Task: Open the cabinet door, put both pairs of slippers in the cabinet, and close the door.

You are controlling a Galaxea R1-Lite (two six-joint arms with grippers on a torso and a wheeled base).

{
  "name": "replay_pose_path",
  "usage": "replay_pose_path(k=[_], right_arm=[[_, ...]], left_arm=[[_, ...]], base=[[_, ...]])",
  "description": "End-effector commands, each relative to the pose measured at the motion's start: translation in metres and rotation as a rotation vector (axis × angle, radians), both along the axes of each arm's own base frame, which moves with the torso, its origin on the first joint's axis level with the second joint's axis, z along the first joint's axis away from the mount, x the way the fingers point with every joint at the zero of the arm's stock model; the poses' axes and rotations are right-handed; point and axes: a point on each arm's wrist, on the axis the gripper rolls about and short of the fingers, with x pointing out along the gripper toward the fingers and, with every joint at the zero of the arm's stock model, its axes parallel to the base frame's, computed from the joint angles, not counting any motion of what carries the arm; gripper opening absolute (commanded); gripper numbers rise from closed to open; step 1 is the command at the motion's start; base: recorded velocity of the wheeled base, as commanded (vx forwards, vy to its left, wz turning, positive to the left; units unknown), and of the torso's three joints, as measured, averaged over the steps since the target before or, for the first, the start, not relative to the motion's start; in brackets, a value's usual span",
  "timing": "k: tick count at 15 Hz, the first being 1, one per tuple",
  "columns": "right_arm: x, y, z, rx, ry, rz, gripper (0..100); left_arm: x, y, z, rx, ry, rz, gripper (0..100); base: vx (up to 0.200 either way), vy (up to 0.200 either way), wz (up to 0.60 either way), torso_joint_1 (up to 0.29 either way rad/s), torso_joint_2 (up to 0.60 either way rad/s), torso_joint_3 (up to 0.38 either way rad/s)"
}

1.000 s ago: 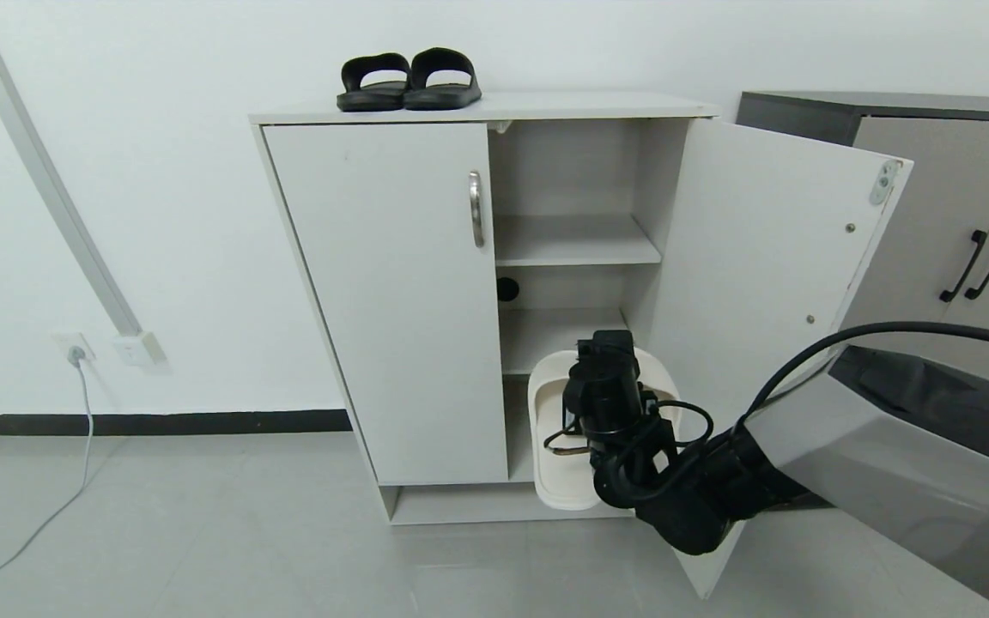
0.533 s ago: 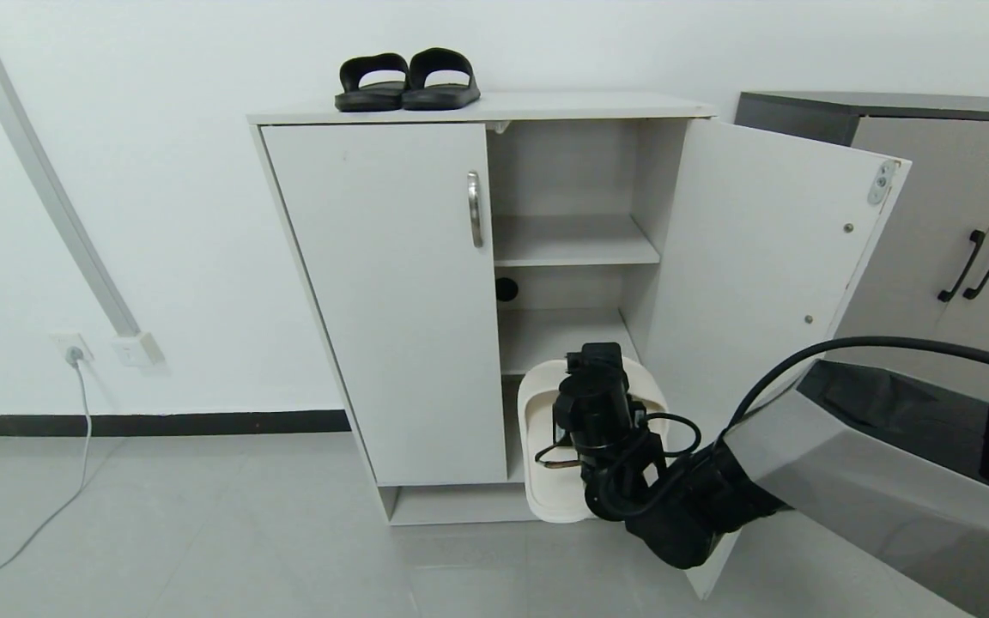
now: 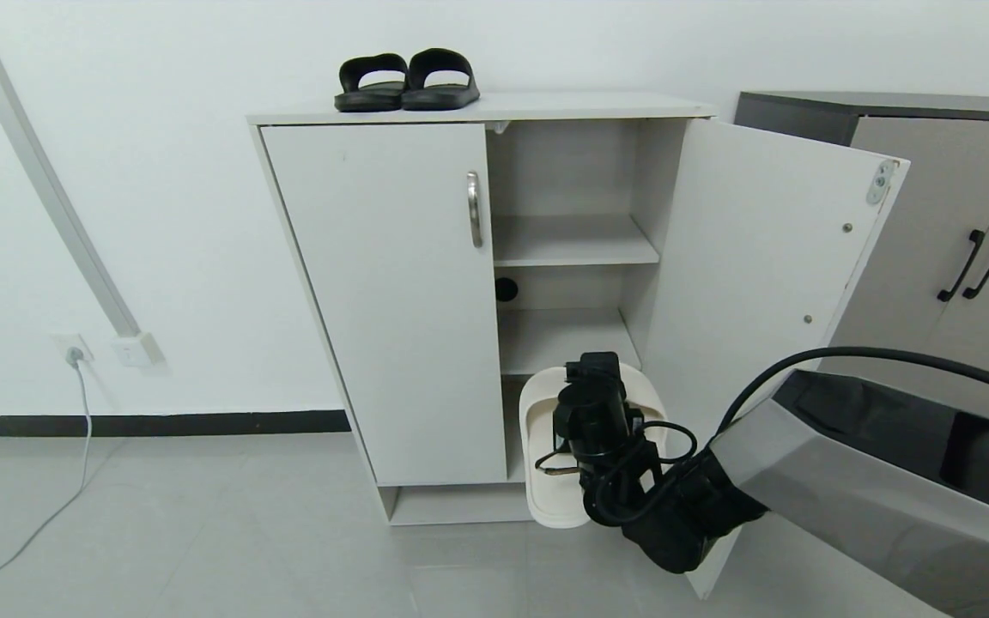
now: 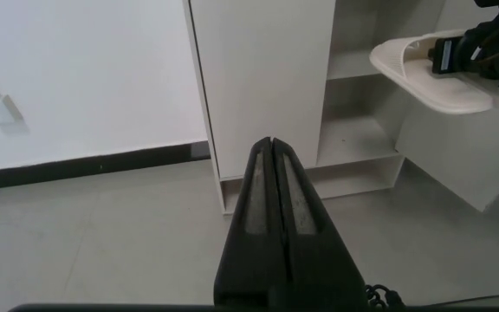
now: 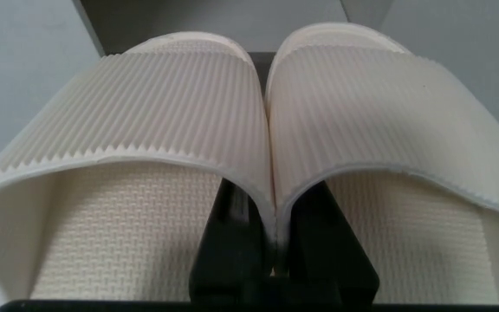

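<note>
The white cabinet (image 3: 391, 283) has its right door (image 3: 761, 283) swung open and its left door shut. A pair of black slippers (image 3: 409, 81) rests on the cabinet top. My right gripper (image 3: 585, 395) is shut on a pair of cream slippers (image 3: 546, 446), held in front of the open lower compartment. In the right wrist view the cream slippers (image 5: 267, 156) are pinched together by their inner strap edges between the fingers (image 5: 232, 243). My left gripper (image 4: 270, 186) is shut and empty, low over the floor in front of the cabinet (image 4: 267, 78).
The cabinet has two shelves (image 3: 572, 245) inside the open half. A grey cabinet (image 3: 949, 223) with black handles stands right of the open door. A wall socket and cable (image 3: 74, 352) sit at the left; grey tiled floor (image 3: 203, 532) lies in front.
My right gripper with the cream slippers has shifted slightly left and down, staying before the lower compartment.
</note>
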Motion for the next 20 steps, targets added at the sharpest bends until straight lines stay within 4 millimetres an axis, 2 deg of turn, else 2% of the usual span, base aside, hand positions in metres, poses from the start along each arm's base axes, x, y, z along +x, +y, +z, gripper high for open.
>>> replay_pose_path(k=[1, 11, 16, 20], right_arm=[[-0.001, 0.003, -0.002, -0.001, 0.0, 0.007, 0], [-0.006, 0.008, -0.002, -0.007, -0.075, 0.035, 0], [-0.011, 0.005, 0.013, -0.029, -0.225, 0.051, 0], [-0.012, 0.005, 0.019, -0.022, -0.27, 0.051, 0]], left_arm=[[0.0, 0.0, 0.0, 0.0, 0.0, 0.0, 0], [0.0, 0.0, 0.0, -0.006, 0.001, 0.002, 0], [0.0, 0.0, 0.0, -0.006, 0.001, 0.002, 0], [0.0, 0.0, 0.0, -0.006, 0.002, 0.002, 0]], base=[[0.0, 0.0, 0.0, 0.0, 0.0, 0.0], [0.0, 0.0, 0.0, 0.001, 0.0, -0.18], [0.0, 0.0, 0.0, -0.001, 0.0, -0.2], [0.05, 0.0, 0.0, 0.001, 0.0, -0.105]])
